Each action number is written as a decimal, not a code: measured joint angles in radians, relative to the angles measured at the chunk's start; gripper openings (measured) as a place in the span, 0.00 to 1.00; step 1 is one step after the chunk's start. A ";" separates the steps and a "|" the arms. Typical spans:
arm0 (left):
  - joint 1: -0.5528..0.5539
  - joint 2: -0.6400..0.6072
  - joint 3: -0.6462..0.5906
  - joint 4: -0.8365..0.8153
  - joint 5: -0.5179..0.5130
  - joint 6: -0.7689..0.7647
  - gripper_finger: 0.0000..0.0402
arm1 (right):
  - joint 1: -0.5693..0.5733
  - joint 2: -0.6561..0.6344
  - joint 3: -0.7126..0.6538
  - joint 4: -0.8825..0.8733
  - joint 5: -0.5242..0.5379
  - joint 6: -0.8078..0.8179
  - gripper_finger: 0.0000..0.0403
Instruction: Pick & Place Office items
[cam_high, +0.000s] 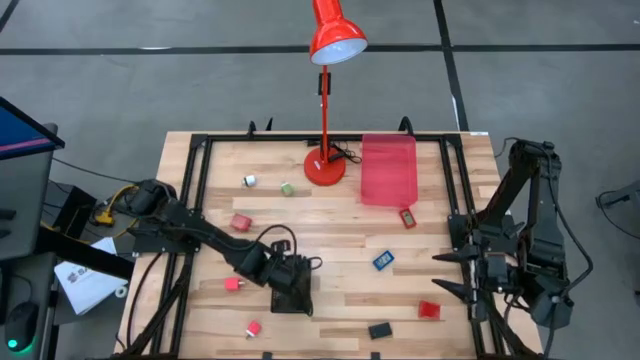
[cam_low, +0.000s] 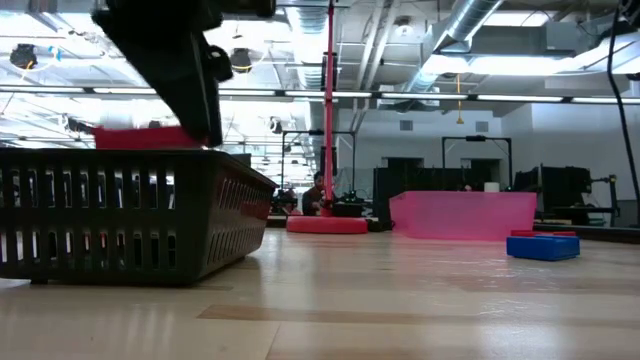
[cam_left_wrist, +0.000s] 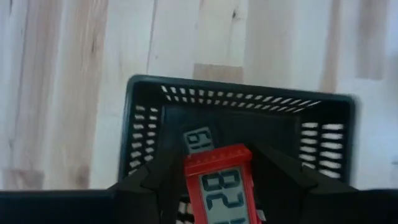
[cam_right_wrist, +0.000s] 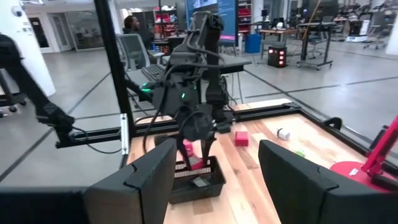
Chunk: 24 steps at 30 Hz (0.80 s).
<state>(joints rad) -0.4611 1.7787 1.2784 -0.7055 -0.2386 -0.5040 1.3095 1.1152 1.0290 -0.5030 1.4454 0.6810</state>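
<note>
Over black basket (cam_left_wrist: 239, 112), red clock (cam_left_wrist: 224, 186) "82"

From above I see my left arm (cam_high: 200, 235) reaching across the table (cam_high: 330, 300) to a black tray (cam_high: 292, 298) near the front edge, its gripper over the tray. My right arm (cam_high: 525, 235) waits at the right edge. A red lamp (cam_high: 326, 90) stands at the back beside a red tray (cam_high: 389, 169). Small pieces lie scattered: 1 blue (cam_high: 384, 260), 1 black (cam_high: 380, 330), 1 green (cam_high: 287, 188), 1 white (cam_high: 249, 181), several red (cam_high: 429, 310) or pink (cam_high: 232, 284).
</note>
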 joint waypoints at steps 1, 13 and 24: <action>0.009 0.007 -0.001 0.002 0.002 0.026 0.40 | -0.004 0.000 0.000 0.001 0.000 -0.001 0.55; 0.048 0.089 0.000 0.043 0.124 0.165 0.40 | -0.015 0.000 0.000 0.041 0.000 -0.001 0.55; 0.067 0.088 0.000 0.104 0.123 0.205 0.40 | -0.016 0.003 0.000 0.037 -0.004 -0.008 0.55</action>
<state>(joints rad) -0.3941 1.8671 1.2785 -0.6017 -0.1155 -0.2993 1.2930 1.1179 1.0290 -0.4664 1.4418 0.6727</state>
